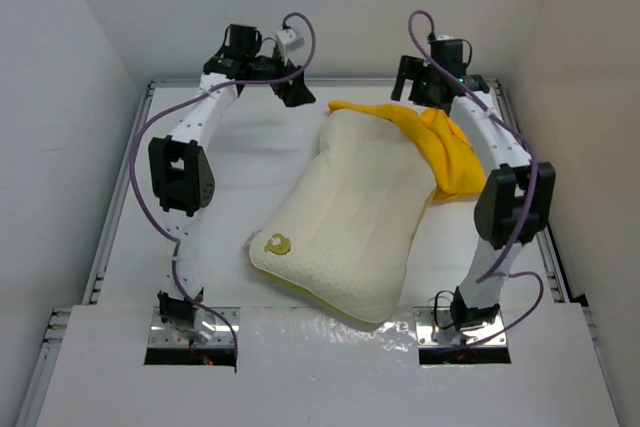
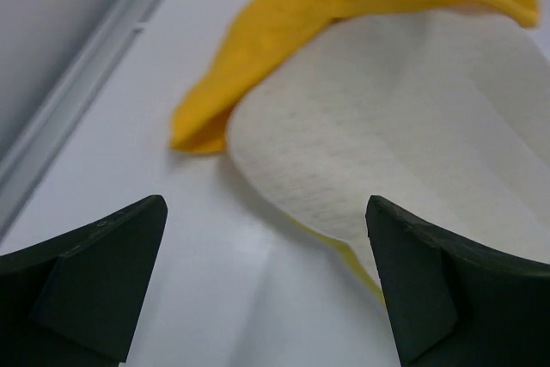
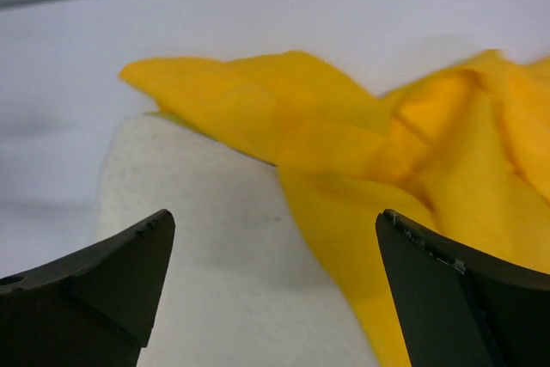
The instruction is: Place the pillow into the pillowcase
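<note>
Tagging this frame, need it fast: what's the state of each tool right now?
Left tool: open, holding nothing.
Right tool: open, holding nothing.

The pillow (image 1: 350, 217) lies aslant across the middle of the table (image 1: 240, 187), one end near the front edge, the other reaching toward the far right corner. The pillowcase (image 1: 445, 152) lies bunched over that far end and spills off its right side. By the far edge, the left gripper (image 1: 295, 90) hangs left of the pillow's far end and the right gripper (image 1: 409, 84) above the pillowcase.
</note>
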Controlling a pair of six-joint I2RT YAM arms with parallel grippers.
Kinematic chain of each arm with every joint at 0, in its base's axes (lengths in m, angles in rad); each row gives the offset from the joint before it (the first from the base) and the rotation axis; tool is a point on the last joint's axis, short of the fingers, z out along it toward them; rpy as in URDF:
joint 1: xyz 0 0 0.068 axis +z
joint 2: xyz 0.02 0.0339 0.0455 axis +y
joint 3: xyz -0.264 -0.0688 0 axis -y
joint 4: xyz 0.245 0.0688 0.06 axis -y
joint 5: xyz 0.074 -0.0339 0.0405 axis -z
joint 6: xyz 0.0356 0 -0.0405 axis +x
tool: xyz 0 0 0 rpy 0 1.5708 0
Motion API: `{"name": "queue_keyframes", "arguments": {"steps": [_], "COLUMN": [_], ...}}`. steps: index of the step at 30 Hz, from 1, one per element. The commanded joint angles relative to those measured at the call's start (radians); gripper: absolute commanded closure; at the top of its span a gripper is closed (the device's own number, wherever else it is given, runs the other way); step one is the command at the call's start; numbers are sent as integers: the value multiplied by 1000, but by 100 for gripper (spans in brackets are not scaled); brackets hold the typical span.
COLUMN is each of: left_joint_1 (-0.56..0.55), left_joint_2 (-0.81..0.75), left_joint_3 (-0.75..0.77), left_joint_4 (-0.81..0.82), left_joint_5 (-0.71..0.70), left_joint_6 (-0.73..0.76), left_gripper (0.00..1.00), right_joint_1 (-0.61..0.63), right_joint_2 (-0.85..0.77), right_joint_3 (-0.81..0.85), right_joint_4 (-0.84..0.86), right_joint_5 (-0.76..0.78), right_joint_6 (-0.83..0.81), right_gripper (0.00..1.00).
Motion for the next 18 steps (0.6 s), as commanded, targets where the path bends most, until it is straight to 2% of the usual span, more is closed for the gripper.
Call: {"name": "queue_keyframes", "arguments": {"steps": [1, 4, 8, 11, 13, 14, 15, 16, 17, 18], "left_joint_1": [6, 7, 26, 44, 61, 82, 95, 122, 138, 151], "left_joint_2": [-29, 4, 0, -8, -17, -22, -29, -34, -38, -45], "left_joint_3": [-12, -21, -41, -38, -35, -35, -36, -38, -41, -44], "left_joint_4": [244, 292, 307, 295, 292, 292, 290, 289, 286, 281], "left_joint_5": [-249, -375, -371, -367, -386, -392, -404, -409, -413, -424], "left_joint_6": [-272, -312, -320, -291, -285, -291, -295, -301, -302, -302], "left_gripper": [0, 0, 0, 0, 0, 0, 0, 0, 0, 0], "right_joint_1": [-19, -22, -26, -25, -21, -18, -10, -3, 7, 42], "right_joint_2": [-123, -194, -219, -132, -61, 23, 71, 172, 173, 264], "right_joint_3": [-64, -220, -377, -397, -326, -286, -238, -106, -28, 41], "right_joint_4": [-86, -119, -28, 54, 84, 98, 96, 66, 47, 35], "right_joint_5": [245, 288, 244, 139, 91, 30, -15, -96, -97, -168], "right_joint_6": [94, 148, 173, 150, 121, 110, 84, 70, 50, -6], "right_gripper": [1, 1, 1, 1, 1, 1, 9, 18, 28, 45]}}
